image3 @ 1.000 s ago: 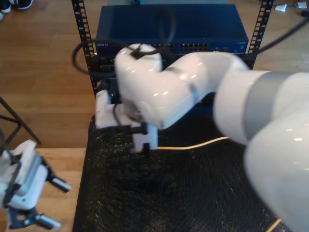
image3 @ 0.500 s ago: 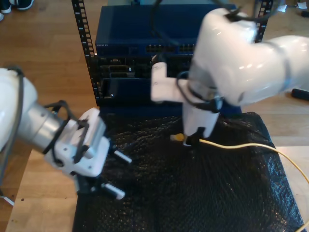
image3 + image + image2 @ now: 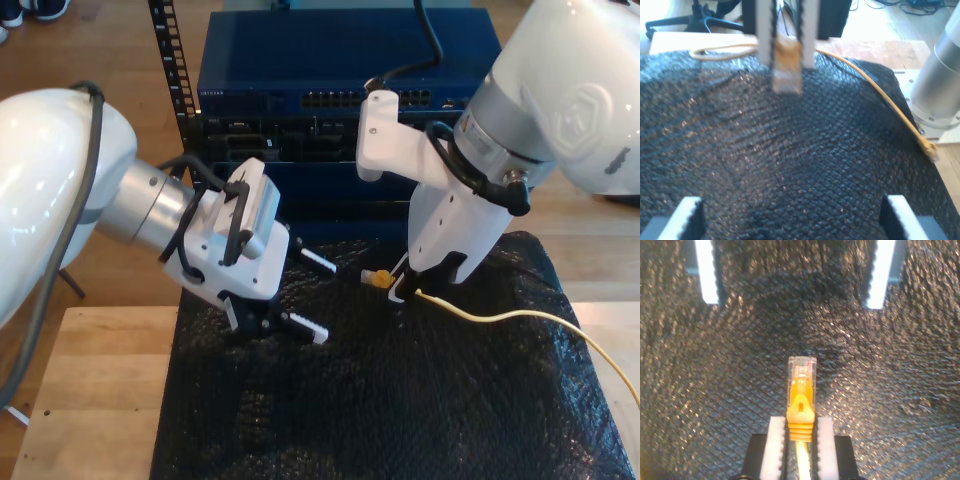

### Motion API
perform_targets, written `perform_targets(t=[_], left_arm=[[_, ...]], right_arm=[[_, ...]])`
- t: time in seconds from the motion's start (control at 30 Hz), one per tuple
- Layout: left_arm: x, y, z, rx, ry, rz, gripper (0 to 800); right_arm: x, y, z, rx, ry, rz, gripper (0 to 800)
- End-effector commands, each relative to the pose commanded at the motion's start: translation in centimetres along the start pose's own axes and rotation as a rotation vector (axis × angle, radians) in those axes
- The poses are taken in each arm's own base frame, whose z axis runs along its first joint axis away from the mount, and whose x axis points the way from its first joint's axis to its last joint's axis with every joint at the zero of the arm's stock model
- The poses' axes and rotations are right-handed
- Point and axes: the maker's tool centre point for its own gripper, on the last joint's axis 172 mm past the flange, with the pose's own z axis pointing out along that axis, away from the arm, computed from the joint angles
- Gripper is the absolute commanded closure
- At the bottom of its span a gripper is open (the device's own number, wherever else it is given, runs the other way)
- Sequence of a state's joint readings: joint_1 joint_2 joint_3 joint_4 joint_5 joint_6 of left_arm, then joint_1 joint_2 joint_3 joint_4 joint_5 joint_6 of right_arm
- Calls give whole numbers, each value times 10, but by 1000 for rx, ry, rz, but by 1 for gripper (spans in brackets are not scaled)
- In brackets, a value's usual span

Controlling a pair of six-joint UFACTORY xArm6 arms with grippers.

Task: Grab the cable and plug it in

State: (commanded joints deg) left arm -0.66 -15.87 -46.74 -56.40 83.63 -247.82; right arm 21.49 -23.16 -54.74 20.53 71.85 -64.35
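The plug (image 3: 801,385) is pinched by my second gripper (image 3: 800,432), its long axis aimed at my first gripper (image 3: 300,295) — spread wide, holding nothing — just opposite.

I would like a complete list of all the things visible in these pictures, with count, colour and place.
cable: one, yellow, trailing over the mat toward the exterior view's right
plug: one, clear-yellow, at the cable's end, clamped in my second pincer
mat: one, black, textured, covering the table
table: one, light wood, bare at the exterior view's left
network switch: one, blue, in the rack behind the mat
rack rails: black, perforated, beside the switch
my first pincer: one, open, above the mat
my second pincer: one, shut on the plug
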Motion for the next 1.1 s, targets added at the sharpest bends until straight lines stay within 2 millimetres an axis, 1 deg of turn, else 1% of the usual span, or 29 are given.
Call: perform_targets(t=[0.13, 0.23, 0.37, 0.43, 0.6, 0.67, 0.73, 0.8, 0.9, 1.1], left_arm=[[19, -3, -2, 8, 46, 12, 0], [31, 0, -1, -3, 91, 18, 2], [52, 11, 0, -41, 169, 17, 6], [58, 11, -1, -39, 189, 19, 8], [54, 8, -4, -30, 190, 12, 38], [50, 6, -8, -18, 193, 1, 69], [47, 3, -10, -10, 194, -8, 70], [46, 3, -9, -13, 194, -12, 86], [45, 3, -9, -14, 194, -13, 102], [44, 1, -8, -14, 196, -11, 182]], right_arm=[[10, -4, 0, 20, 42, 17, 794], [11, -5, -1, 22, 49, 21, 794], [12, -5, -1, 22, 51, 21, 794], [11, -2, -1, 27, 61, 38, 794], [10, 2, -3, 31, 87, 70, 794], [9, 4, -5, 26, 89, 76, 794], [7, 8, -8, 19, 94, 85, 794], [5, 9, -9, 18, 95, 92, 794], [8, 7, -9, 23, 104, 93, 794], [9, 6, -7, 30, 108, 94, 794]])
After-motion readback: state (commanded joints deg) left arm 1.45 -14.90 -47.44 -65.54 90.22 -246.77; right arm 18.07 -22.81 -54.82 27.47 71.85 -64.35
